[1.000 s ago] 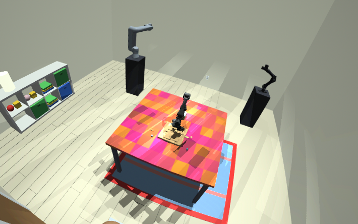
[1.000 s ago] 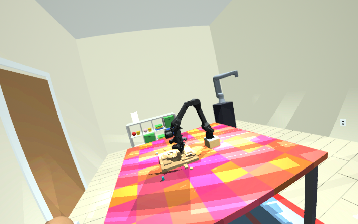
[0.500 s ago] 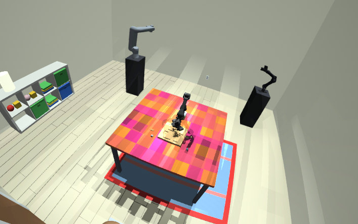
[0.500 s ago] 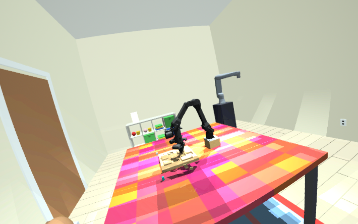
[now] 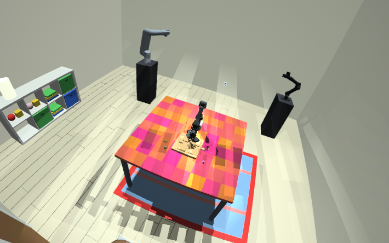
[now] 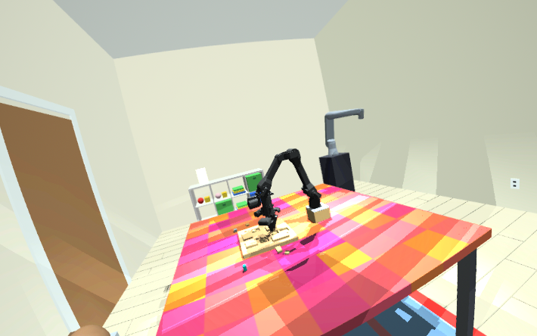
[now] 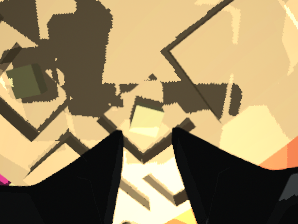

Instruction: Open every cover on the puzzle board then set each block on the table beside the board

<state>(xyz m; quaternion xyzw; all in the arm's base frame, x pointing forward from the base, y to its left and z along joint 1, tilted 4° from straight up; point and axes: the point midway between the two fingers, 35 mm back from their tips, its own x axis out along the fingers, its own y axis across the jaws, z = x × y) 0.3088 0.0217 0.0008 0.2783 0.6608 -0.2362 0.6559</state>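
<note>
The tan puzzle board (image 5: 190, 153) (image 6: 259, 250) (image 7: 135, 45) lies on the table, with cover plates and dark grooves. My gripper (image 6: 272, 228) (image 7: 147, 135) is partly open and empty, low over the board. A pale yellow block (image 7: 147, 119) shows just beyond and between the fingertips, inside a V-shaped dark edge. A dark olive block (image 7: 24, 82) sits in shadow to the left. Beside the board lie a teal block (image 5: 203, 162) (image 6: 244, 268), a grey piece (image 5: 165, 147) (image 6: 234, 230) and small tan pieces (image 5: 165, 140) (image 6: 277, 249). Shadow and the arm hide which covers are open.
The arm's pale base block (image 6: 318, 213) stands on the patchwork table (image 5: 147, 154) (image 6: 346, 287) behind the board. The arm reaches over the board's back part. A shelf (image 5: 33, 99) and two other arms on black pedestals (image 5: 146, 81) (image 5: 276, 116) stand away from the table.
</note>
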